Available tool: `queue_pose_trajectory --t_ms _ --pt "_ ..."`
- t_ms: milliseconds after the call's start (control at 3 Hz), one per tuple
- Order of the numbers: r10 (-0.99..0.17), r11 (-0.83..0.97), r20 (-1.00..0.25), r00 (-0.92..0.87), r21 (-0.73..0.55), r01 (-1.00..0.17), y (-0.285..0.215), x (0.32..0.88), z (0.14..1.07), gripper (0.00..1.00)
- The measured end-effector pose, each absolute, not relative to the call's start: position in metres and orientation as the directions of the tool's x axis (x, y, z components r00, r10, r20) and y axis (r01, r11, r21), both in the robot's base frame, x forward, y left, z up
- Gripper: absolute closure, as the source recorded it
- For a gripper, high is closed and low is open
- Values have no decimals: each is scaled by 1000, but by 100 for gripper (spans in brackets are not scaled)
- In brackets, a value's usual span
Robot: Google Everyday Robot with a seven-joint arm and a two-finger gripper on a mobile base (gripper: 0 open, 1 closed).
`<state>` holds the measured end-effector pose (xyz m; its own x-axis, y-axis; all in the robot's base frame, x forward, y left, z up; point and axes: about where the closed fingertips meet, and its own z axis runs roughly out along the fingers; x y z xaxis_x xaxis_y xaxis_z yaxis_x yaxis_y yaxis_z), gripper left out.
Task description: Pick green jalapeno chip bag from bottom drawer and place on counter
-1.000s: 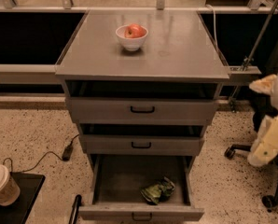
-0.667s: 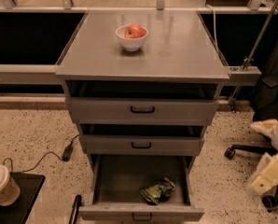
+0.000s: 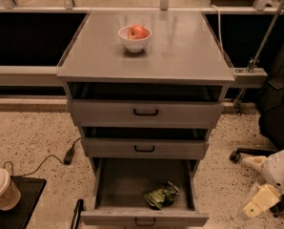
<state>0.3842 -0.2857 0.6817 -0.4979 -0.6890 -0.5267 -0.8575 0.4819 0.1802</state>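
Well left of gripper, green jalapeno chip bag in bottom drawer.

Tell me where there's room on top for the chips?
The counter is bare in front and right of the white bowl with the apple, its only crowded spot. The gripper hangs low right, beside the bottom drawer.

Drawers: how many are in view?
3, stacked: top drawer, middle drawer, and bottom drawer pulled out, holding the green jalapeno chip bag. None seem hidden. Gripper: far lower right.
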Motion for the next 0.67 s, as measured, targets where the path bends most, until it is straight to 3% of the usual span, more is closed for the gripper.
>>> queue_pose_trajectory --t_ms 333,667 --pt "-689 482 -527 -498 180 -857 -286 384 682 0" --pt "-608 529 -575 -547 220 -820 -286 397 672 0"
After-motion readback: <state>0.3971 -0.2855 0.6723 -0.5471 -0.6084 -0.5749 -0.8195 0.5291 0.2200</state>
